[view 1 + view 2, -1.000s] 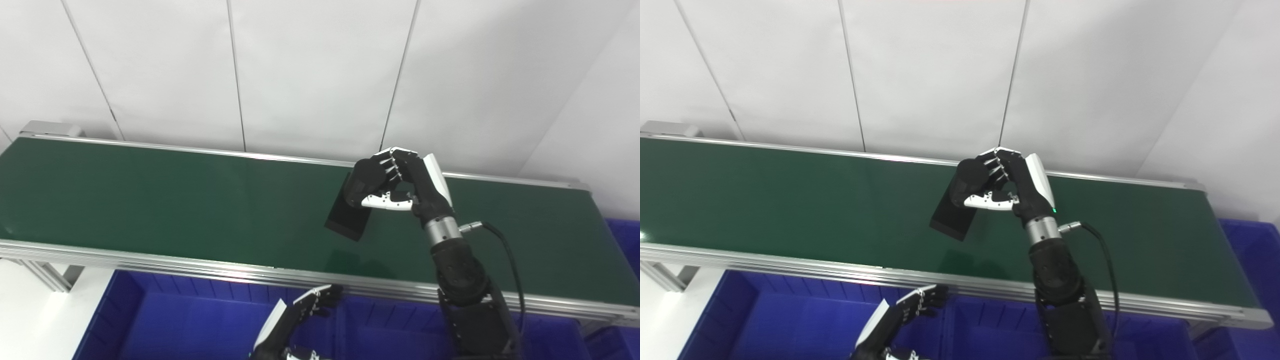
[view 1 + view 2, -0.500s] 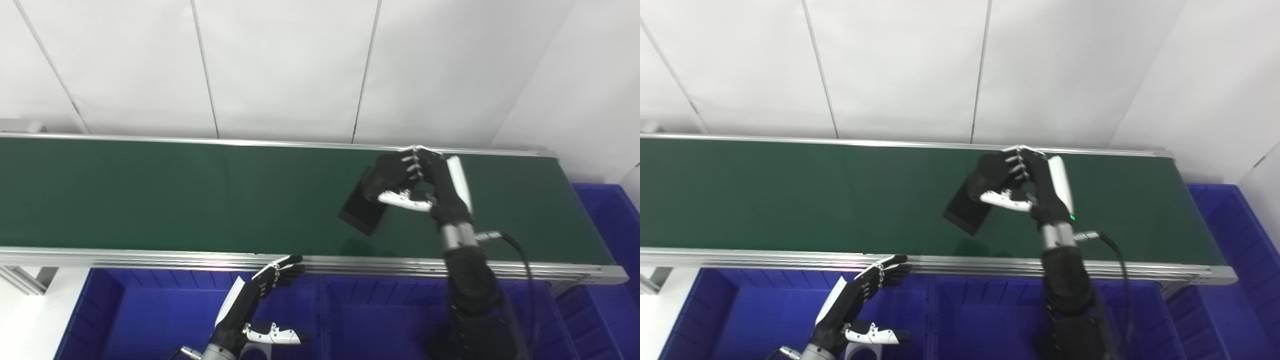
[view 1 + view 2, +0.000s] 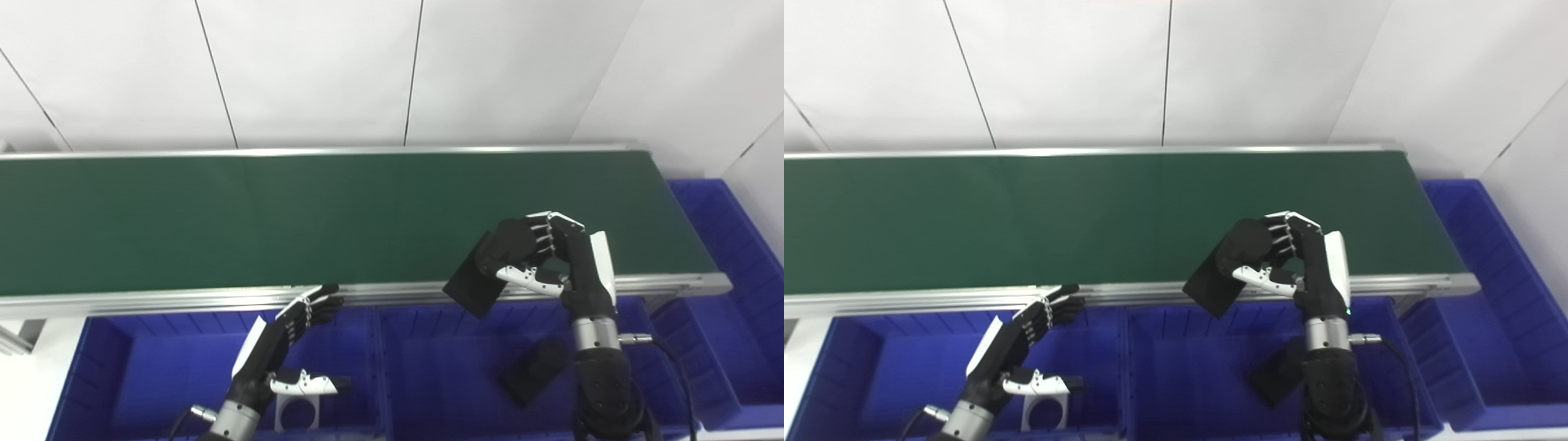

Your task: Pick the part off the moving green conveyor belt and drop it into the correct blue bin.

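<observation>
right robot hand (image 3: pixel 539 257) grips black part (image 3: pixel 471 286) | bracket (image 3: pixel 1044 411) clearer right eye

Twin head views, overlooking conveyor belt (image 3: pixel 245 214)

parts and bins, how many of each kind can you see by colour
black parts: 2, one in the right hand at, one lying in the middle bin at
white parts: 1, in the left bin
blue bins: 3
total: 6
</observation>
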Motion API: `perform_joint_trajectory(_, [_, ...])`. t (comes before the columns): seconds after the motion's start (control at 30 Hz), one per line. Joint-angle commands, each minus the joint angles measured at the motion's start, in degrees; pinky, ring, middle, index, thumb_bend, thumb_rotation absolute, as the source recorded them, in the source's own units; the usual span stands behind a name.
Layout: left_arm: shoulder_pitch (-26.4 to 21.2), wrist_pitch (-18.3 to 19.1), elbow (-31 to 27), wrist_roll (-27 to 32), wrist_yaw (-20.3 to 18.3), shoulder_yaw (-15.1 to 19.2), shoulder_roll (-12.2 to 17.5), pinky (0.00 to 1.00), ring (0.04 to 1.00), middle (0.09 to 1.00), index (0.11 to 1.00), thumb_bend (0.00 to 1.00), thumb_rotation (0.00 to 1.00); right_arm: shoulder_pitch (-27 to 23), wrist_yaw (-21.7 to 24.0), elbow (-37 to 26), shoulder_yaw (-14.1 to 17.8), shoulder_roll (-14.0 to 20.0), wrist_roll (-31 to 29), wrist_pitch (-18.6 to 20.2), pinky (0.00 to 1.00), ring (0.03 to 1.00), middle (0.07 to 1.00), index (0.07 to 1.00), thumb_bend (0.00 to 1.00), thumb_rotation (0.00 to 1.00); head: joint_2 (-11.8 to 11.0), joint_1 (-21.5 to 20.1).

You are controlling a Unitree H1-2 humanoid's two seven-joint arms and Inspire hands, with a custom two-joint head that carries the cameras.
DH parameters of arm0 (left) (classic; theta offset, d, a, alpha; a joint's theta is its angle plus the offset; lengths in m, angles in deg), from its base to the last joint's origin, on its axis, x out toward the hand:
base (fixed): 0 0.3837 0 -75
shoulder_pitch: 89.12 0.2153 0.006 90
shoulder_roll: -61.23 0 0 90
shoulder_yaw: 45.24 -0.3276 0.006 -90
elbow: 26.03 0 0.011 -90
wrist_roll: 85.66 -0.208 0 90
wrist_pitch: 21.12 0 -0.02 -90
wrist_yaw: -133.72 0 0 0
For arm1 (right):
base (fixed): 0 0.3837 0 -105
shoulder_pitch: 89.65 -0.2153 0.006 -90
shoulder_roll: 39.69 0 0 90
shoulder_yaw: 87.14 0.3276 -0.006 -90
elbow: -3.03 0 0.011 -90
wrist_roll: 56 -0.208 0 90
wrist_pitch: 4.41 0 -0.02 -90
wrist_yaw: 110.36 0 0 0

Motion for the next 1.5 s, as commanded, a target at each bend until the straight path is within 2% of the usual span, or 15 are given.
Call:
perform_joint_trajectory(0.0, [-0.64,-1.69,-1.26,1.58,-1.59,0.82,0.48,0.78,0.799,0.796,0.836,0.9,0.2,-0.18,-1.27,-2.17,0.93,-0.33,-0.15,0.43,0.29,0.364,0.444,0.52,0.52,0.0,0.18,-1.1])
perform_joint_trajectory(0.13, [-0.38,-1.68,-1.88,3.11,-3.74,2.17,0.95,0.79,0.807,0.804,0.848,0.88,0.18,1.03,-1.21,-1.94,1.2,-1.19,0.08,1.6,0.31,0.371,0.44,0.522,0.52,0.0,0.53,-4.28])
perform_joint_trajectory(0.23, [-0.57,-1.71,-1.44,4.07,-5.0,3.33,1.13,0.8,0.816,0.811,0.851,0.88,0.19,1.83,-2.38,0.47,0.48,-1.55,1.06,-0.31,0.3,0.359,0.436,0.524,0.52,0.0,0.46,-5.61])
perform_joint_trajectory(0.5, [-0.97,-1.71,-0.41,6.56,-8.64,5.6,1.0,0.8,0.814,0.81,0.853,0.89,0.19,3.49,-5.66,7.63,-1.83,-2.46,3.1,-2.09,0.32,0.379,0.448,0.506,0.53,0.0,0.28,-8.6])
perform_joint_trajectory(0.7, [-0.63,-1.71,-0.83,6.31,-9.56,6.83,0.9,0.79,0.808,0.807,0.847,0.89,0.19,3.28,-8.18,13.09,-4.77,-2.95,5.26,-2.04,0.31,0.37,0.443,0.512,0.53,0.0,0.62,-8.55])
perform_joint_trajectory(1.0, [-0.49,-1.66,-1.01,5.77,-9.51,7.18,0.48,0.79,0.806,0.803,0.847,0.9,0.2,2.69,-9.89,15.91,-9.02,-2.78,9.17,-0.32,0.32,0.386,0.461,0.495,0.53,0.0,0.55,-8.28])
perform_joint_trajectory(1.27, [-0.62,-1.68,-1.11,5.72,-9.71,7.27,0.5,0.78,0.804,0.802,0.848,0.9,0.2,1.38,-12.31,20.94,-11.21,-2.83,10.96,-1.9,0.29,0.354,0.439,0.509,0.53,0.0,0.57,-8.17])
perform_joint_trajectory(1.47, [-0.48,-1.69,-1.29,5.76,-9.83,7.28,0.43,0.79,0.808,0.803,0.849,0.9,0.2,0.72,-13.37,23.86,-13.26,-2.43,11.9,-2.29,0.31,0.37,0.45,0.502,0.53,0.0,0.39,-7.79])
